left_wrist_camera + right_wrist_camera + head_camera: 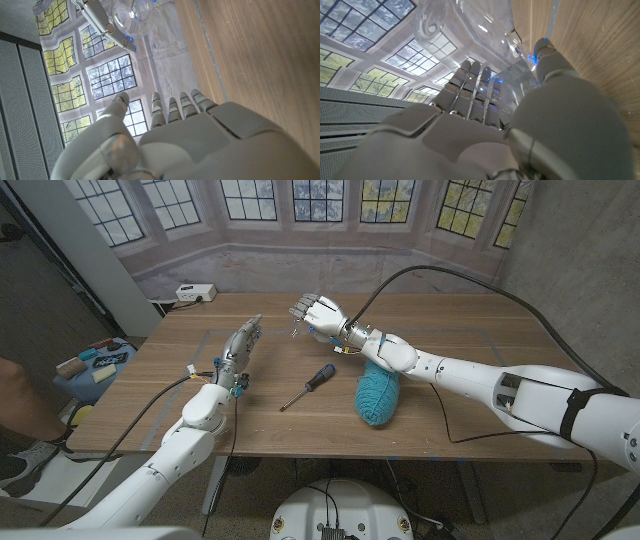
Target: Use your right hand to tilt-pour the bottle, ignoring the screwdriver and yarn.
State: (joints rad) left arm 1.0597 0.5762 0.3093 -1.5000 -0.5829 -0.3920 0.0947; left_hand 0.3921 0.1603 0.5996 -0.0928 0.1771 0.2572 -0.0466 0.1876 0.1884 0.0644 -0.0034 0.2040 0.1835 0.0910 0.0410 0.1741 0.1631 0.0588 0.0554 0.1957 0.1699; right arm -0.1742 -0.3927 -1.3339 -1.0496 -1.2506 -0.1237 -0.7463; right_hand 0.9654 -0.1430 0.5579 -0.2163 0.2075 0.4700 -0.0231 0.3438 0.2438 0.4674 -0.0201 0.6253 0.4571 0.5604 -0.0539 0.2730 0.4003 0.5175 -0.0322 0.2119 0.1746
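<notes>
My right hand (320, 313) is raised above the middle of the far half of the table and grips a clear plastic bottle (299, 322), which is tilted with its neck pointing down toward my left. In the right wrist view the fingers (470, 90) and thumb wrap around the see-through bottle (465, 27). The left wrist view shows the bottle (131, 15) from its round end, off the table. My left hand (240, 345) is held edge down above the table's left with its fingers straight and nothing in it.
A black-handled screwdriver (310, 385) lies near the table's middle. A teal ball of yarn (378, 395) sits under my right forearm, near the front edge. A white box (195, 292) stands at the far left corner. Part of a person (15, 395) shows at the left edge.
</notes>
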